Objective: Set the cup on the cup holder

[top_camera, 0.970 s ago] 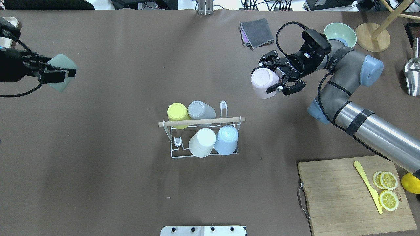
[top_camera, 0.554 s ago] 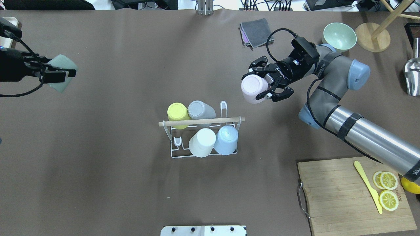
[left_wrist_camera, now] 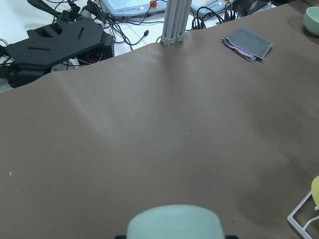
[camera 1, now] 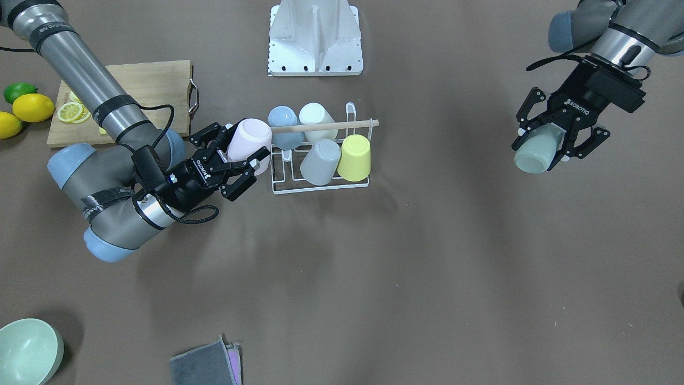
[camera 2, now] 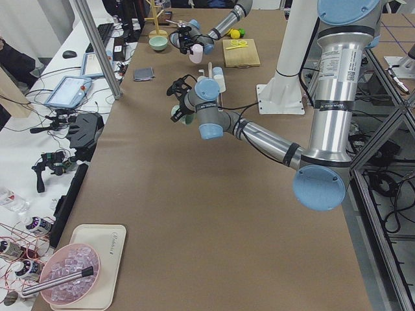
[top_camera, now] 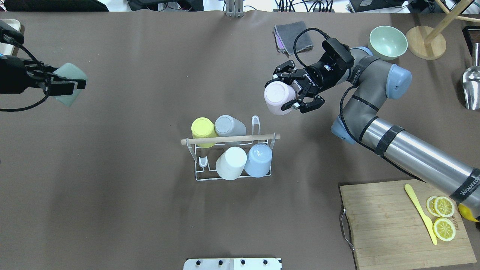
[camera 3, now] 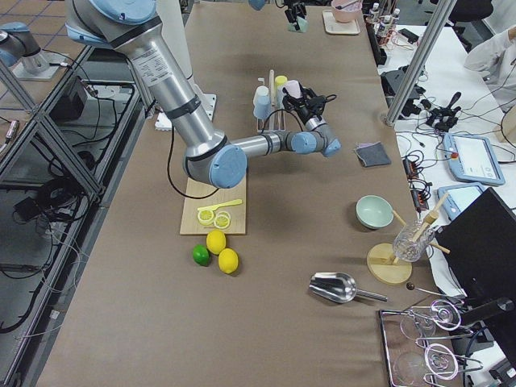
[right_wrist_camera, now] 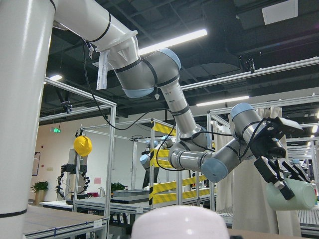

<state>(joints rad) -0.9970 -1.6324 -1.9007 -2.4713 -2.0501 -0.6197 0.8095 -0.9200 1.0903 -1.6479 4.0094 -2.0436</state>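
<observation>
The cup holder (top_camera: 230, 139), a white wire rack with a wooden rod on top, stands mid-table and also shows in the front view (camera 1: 352, 124). It carries a yellow (top_camera: 202, 128), a grey (top_camera: 228, 125), a white (top_camera: 230, 164) and a blue cup (top_camera: 258, 160), all upside down. Two prongs are free (top_camera: 255, 122). My right gripper (top_camera: 285, 92) is shut on an upside-down pink cup (top_camera: 276, 99), held in the air just beyond the rack's far right corner (camera 1: 248, 138). My left gripper (top_camera: 77, 87) is shut on a pale green cup (top_camera: 71, 73) far to the left (camera 1: 537, 152).
A wooden cutting board (top_camera: 386, 225) with lemon slices and a yellow knife lies at the near right. A green bowl (top_camera: 388, 40), a grey cloth (top_camera: 293, 36), a wooden stand (top_camera: 425, 47) and a metal scoop (top_camera: 471, 84) sit along the far right.
My right arm has carried the pink cup leftward, closer to the rack. The left arm and its green cup have stayed in place.
</observation>
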